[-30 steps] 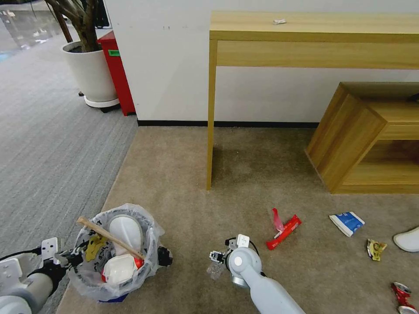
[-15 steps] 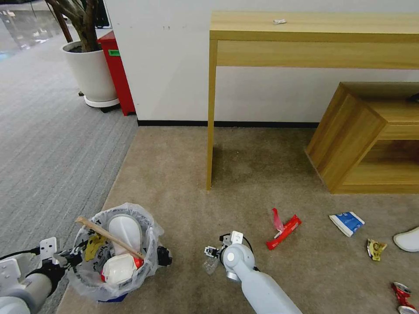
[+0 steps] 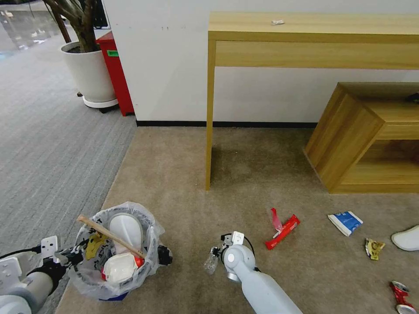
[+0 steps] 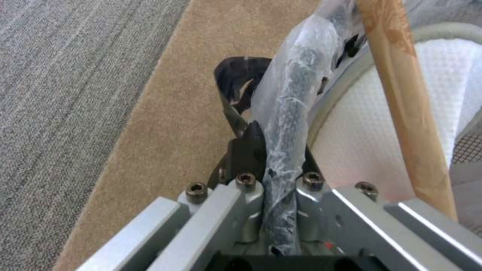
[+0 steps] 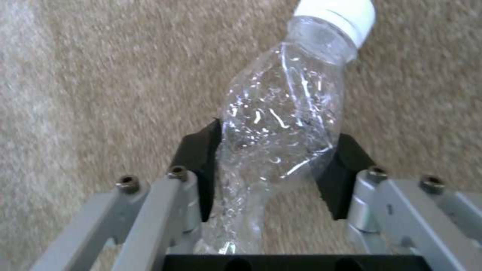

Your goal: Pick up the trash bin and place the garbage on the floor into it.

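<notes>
Head view: the trash bin [image 3: 114, 253] is sitting at the lower left on the beige floor [image 3: 183, 174], close to the edge of the grey striped carpet [image 3: 48, 144]. Its clear liner is holding a white insole [image 3: 125, 231], a wooden stick [image 3: 109, 235] lying across the rim, and a yellow wrapper [image 3: 94, 245]. The left gripper [image 3: 65, 258] is reaching in from the lower left and meeting the bin's near rim. The right gripper [image 3: 217, 255] is hanging low over the floor to the right of the bin, with a clear bottle [image 3: 210, 264] at its tip. Further right, a red wrapper [image 3: 283, 229], a blue-white packet [image 3: 346, 222], a small crumpled wrapper [image 3: 374, 248], a second insole [image 3: 406, 239] and a crushed can [image 3: 401, 295] are lying scattered on the floor. A wooden table leg [image 3: 209, 117] is standing beyond the bottle, and a low wooden cabinet [image 3: 371, 139] is standing beyond the scattered litter.

Left wrist view: the left gripper [image 4: 271, 165] is pinching the bin's bag-covered rim [image 4: 291, 94], fingers pressed together on it; the stick [image 4: 401, 94] is crossing just beside.

Right wrist view: the right gripper [image 5: 273, 169] is squeezing the crumpled bottle [image 5: 281, 116] between its dark pads [image 5: 201, 158], the white cap [image 5: 339, 15] pointing away over the floor.
</notes>
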{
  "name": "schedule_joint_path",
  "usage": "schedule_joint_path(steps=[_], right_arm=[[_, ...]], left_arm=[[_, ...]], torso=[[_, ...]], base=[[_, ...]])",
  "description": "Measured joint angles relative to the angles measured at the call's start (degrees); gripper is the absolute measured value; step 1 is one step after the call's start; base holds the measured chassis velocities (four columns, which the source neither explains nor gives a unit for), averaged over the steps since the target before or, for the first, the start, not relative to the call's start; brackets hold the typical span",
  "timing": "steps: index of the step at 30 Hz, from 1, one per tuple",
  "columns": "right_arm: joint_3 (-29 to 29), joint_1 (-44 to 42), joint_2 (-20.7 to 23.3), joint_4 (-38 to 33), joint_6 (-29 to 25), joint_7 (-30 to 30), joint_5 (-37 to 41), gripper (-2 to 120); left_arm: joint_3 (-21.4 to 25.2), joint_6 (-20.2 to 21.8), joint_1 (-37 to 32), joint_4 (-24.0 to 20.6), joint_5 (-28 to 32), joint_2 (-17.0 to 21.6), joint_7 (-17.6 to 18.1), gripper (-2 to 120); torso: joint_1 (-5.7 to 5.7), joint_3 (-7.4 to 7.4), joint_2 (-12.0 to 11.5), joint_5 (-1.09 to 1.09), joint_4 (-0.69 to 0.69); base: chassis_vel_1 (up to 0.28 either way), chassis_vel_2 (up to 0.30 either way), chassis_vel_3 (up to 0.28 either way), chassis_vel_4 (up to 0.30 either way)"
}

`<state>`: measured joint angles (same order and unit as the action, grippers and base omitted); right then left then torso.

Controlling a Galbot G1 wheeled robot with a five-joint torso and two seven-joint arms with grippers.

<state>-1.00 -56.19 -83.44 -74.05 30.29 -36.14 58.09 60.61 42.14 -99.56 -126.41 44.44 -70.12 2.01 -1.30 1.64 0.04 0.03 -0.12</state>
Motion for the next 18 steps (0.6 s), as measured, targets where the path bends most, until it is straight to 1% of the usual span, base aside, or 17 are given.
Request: schedule_joint_path(steps=[1,3,4,5,6,7,9,10,11,12,13,14,16,17,18], right_arm=[[0.0,0.1,0.0,0.4,-0.3,0.6,-0.6,35],[0.0,0.1,0.0,0.4,-0.4,0.7,-0.8,35],[0.0,0.1,0.1,0.8,-1.0,1.9,-2.6,30],[0.1,0.0,0.4,0.9,-1.9,3.6,-4.5,28],[0.1,0.0,0.4,0.9,-1.9,3.6,-4.5,28],[0.2,-0.2,0.9,0.7,-2.8,5.3,-7.0,28],[0.7,-0.3,2.2,-0.7,-4.4,8.2,-11.7,28],[0.7,-0.3,2.2,-0.7,-4.4,8.2,-11.7,28],[0.9,-0.3,3.2,-2.0,-5.2,10.6,-15.8,27],[1.0,-0.2,3.5,-2.5,-5.5,11.7,-17.4,27],[1.3,0.0,4.6,-3.8,-6.0,14.5,-20.3,25],[1.3,0.0,4.6,-3.8,-6.0,14.5,-20.3,25],[1.6,0.6,6.1,-6.0,-7.2,19.3,-22.6,25],[1.7,1.0,7.1,-7.6,-8.1,23.4,-23.8,25],[1.7,1.0,7.1,-7.6,-8.1,23.4,-23.8,25]], left_arm=[[0.0,0.0,0.0,-0.1,0.0,0.0,0.2,1],[0.1,0.0,0.0,-0.1,0.1,0.0,0.2,1],[0.1,0.0,0.0,-0.1,0.2,0.1,0.4,1],[0.1,0.0,0.0,-0.2,0.3,0.1,0.5,1],[0.1,0.0,0.0,-0.2,0.3,0.1,0.5,1],[0.1,0.0,0.0,-0.2,0.3,0.0,0.5,1],[0.1,0.0,-0.1,-0.2,0.3,0.0,0.6,1],[0.1,0.0,-0.1,-0.2,0.3,0.0,0.6,1],[0.1,0.0,-0.1,-0.3,0.3,-0.1,0.6,1],[0.1,0.0,-0.1,-0.3,0.3,-0.1,0.6,1],[0.1,0.0,-0.1,-0.5,0.3,-0.1,0.6,1],[0.1,0.0,-0.1,-0.5,0.3,-0.1,0.6,1],[0.0,0.0,-0.2,-0.6,0.3,-0.1,0.6,1],[-0.1,0.0,-0.2,-0.7,0.3,0.0,0.6,1],[-0.1,0.0,-0.2,-0.7,0.3,0.0,0.6,1]], torso=[[0.0,0.0,0.0,0.01,0.01],[0.0,0.0,0.0,0.01,0.01],[0.0,0.0,0.0,0.0,0.02],[0.0,0.01,0.0,0.05,0.04],[0.0,0.01,0.0,0.05,0.04],[0.0,0.03,0.0,0.07,0.05],[-0.01,0.03,0.0,-0.01,0.03],[-0.01,0.03,0.0,-0.01,0.03],[-0.01,0.03,0.0,0.0,0.01],[-0.01,0.03,0.0,0.01,0.01],[-0.01,0.03,0.0,0.01,0.01],[-0.01,0.03,0.0,0.01,0.01],[-0.01,0.02,0.0,0.0,0.01],[-0.01,0.02,0.0,0.0,0.01],[-0.01,0.02,0.0,0.0,0.01]], base=[[0.0,0.0,0.0,0.0],[0.0,0.0,0.0,0.0],[0.0,0.0,0.0,0.0],[0.0,0.0,0.0,0.0],[0.0,0.0,0.0,0.0],[0.0,0.0,0.0,0.0],[0.0,0.0,0.0,0.0],[0.0,0.0,0.0,0.0],[0.0,0.0,0.0,0.0],[0.0,0.0,0.0,0.0],[0.0,0.0,0.0,0.0],[0.0,0.0,0.0,0.0],[0.0,0.0,0.0,0.0],[0.0,0.0,0.0,0.0],[0.0,0.0,0.0,0.0]])
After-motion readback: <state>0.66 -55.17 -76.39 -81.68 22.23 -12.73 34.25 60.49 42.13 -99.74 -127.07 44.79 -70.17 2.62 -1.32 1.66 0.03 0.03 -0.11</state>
